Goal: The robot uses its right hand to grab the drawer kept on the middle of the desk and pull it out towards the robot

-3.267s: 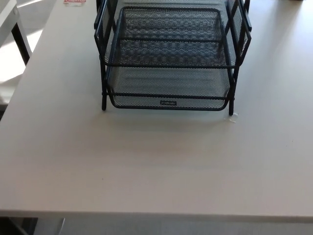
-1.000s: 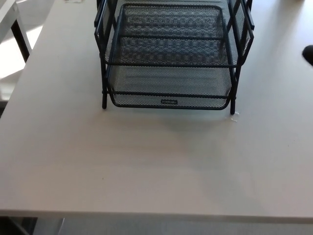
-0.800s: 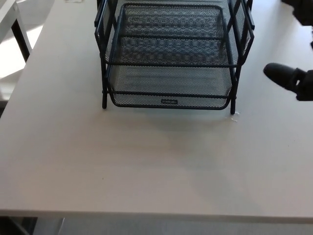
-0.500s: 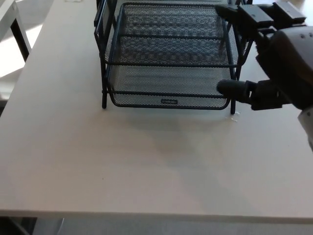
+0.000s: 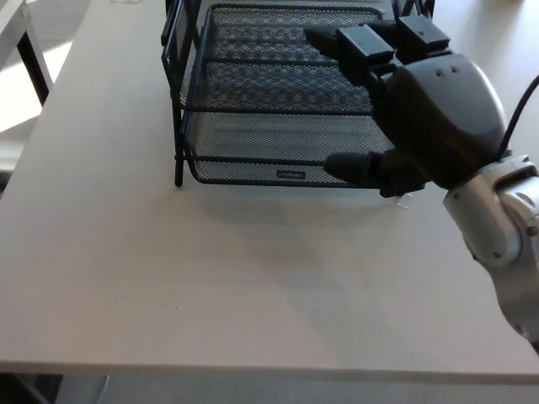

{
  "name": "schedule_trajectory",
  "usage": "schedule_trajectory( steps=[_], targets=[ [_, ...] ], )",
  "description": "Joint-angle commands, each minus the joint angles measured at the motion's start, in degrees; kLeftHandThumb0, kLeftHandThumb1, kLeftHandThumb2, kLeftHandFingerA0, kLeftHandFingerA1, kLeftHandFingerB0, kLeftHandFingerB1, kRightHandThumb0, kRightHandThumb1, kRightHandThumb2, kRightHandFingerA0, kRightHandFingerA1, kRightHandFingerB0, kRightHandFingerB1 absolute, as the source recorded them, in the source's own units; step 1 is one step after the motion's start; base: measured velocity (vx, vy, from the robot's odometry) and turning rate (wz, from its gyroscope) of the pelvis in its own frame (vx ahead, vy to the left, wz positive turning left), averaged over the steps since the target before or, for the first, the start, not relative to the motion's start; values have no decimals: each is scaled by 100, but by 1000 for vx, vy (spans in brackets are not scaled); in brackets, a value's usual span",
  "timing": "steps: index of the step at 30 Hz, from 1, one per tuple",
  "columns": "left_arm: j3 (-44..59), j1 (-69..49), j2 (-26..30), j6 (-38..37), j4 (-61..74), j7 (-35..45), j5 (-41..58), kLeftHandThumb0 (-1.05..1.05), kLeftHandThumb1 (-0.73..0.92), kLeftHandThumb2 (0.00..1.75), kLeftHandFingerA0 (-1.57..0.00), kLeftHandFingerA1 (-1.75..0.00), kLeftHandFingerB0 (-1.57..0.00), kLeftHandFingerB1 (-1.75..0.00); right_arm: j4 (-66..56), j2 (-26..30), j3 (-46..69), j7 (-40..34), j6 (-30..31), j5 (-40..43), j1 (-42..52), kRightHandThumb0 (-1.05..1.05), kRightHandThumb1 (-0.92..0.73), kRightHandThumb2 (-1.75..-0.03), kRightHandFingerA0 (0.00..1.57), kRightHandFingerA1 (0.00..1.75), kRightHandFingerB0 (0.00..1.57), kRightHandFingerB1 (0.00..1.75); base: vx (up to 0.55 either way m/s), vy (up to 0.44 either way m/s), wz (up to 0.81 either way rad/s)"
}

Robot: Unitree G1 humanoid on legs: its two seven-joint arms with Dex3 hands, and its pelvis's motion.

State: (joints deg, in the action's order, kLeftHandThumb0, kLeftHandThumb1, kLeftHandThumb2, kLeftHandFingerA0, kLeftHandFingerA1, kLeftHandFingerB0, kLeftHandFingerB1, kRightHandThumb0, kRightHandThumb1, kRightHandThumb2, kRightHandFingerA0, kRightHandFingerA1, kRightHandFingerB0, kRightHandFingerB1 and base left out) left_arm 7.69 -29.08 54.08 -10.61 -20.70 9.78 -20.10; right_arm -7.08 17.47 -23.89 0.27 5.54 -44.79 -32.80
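A black wire-mesh drawer rack stands at the middle far side of the pale desk. Its bottom drawer has a small label on its front rail and sits pushed in within the frame. An upper mesh tray lies above it. My right hand comes in from the right and hovers over the rack's front right part. Its fingers are spread: two reach over the upper tray and the thumb lies at the bottom drawer's front rail. It holds nothing. My left hand does not show.
A dark table leg and a white surface stand at the far left beyond the desk edge. A small clear bit lies on the desk by the rack's front right foot. The desk's front edge runs along the bottom.
My right hand has come in from the right edge and moved left over the rack, its thumb now at the bottom drawer's front rail. The rack has not moved.
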Motion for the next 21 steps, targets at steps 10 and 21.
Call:
schedule_trajectory(
  steps=[10,21],
  targets=[
    [-2,102,54,-188,-156,-38,-119,-33,66,59,-63,-87,-62,-59,2167,-435,-339,-1828,-229,-1020,-1038,-39,-14,-84,3,55,0,50,0,0,0],
    [-6,198,35,-251,-164,-29,-80,-32,66,59,-62,-90,-64,-65,4079,-506,-596,-3493,-277,-1416,-1826,-61,-35,-73,17,61,13,47,0,0,0]
  ],
)
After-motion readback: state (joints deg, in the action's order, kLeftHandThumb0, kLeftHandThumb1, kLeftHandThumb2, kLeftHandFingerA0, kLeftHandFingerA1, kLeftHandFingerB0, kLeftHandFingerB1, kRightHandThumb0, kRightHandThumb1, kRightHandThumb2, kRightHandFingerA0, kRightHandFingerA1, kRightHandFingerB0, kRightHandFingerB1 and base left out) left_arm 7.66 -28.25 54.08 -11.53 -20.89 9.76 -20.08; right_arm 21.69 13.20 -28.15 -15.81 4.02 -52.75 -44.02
